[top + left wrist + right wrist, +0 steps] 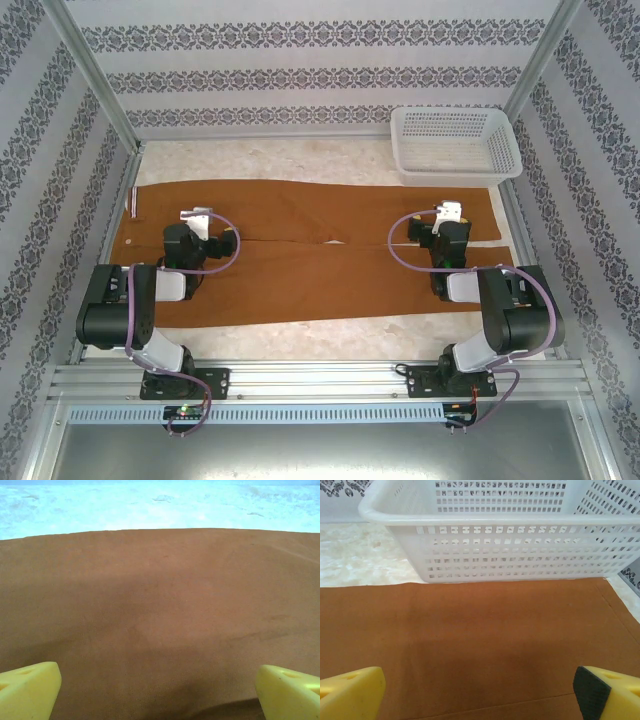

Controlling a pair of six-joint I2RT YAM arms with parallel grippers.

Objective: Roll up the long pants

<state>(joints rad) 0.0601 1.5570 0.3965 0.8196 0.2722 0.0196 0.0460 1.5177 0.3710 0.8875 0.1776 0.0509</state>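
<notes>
Across the pale table (300,160) the long pants (320,250) lie spread flat, running from the left side to the right, the two legs side by side with a thin seam line between them. My left pincer (200,218) hangs over the left stretch of the cloth and my right pincer (450,212) over the right stretch; both stand wide open with nothing between the yellow fingers (27,690), only brown cloth under them. I judge the pants to be light, soft and limp, not fragile and not slippery: they will sag, crease and slide on the smooth table if I drag them, and a roll will loosen unless I keep it tight. Lying so flat, they offer no fold to grab in the middle, so I would pinch an edge at one short end, one pincer near each corner, and turn that end over on itself. Which end is the waist I cannot tell. Behind the right end stands a white mesh basket (455,178), its near wall right at the far edge of the cloth, touching or just resting on it; I see nothing lying inside it.
</notes>
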